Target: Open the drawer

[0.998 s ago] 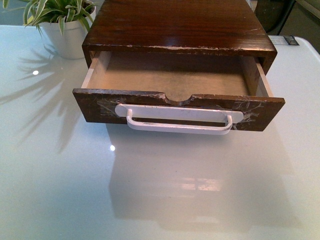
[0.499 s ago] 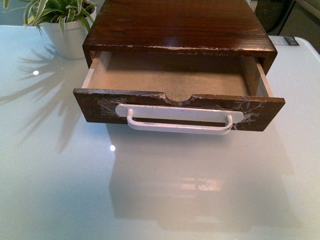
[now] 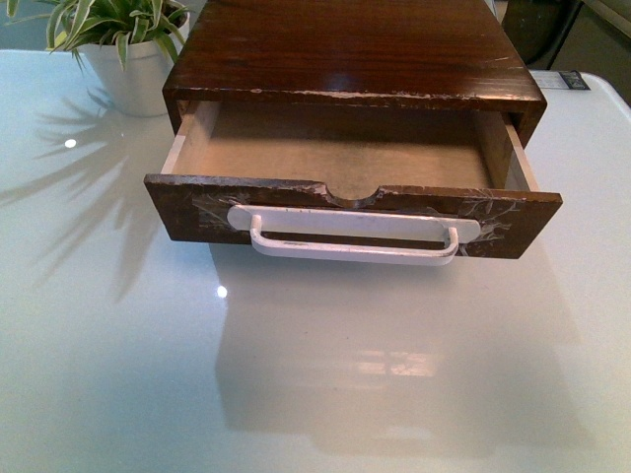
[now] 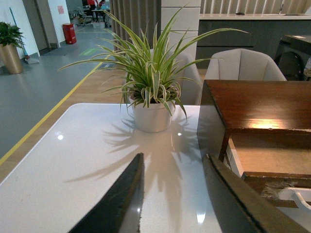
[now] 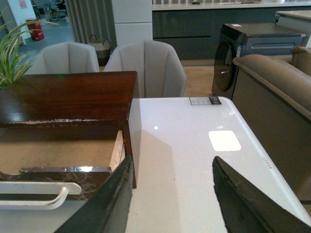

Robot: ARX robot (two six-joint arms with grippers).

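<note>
The dark brown wooden drawer stands pulled well out of its cabinet, its pale inside bare. Its long white bar handle is taped to the front below a half-round notch. Neither arm shows in the front view. My left gripper is open and empty over the white table, to the left of the drawer. My right gripper is open and empty over the table, to the right of the drawer, whose handle shows at the picture's edge.
A potted spider plant in a white pot stands at the back left beside the cabinet; it also shows in the left wrist view. The white glossy table stretches before the drawer. Chairs stand beyond the far edge.
</note>
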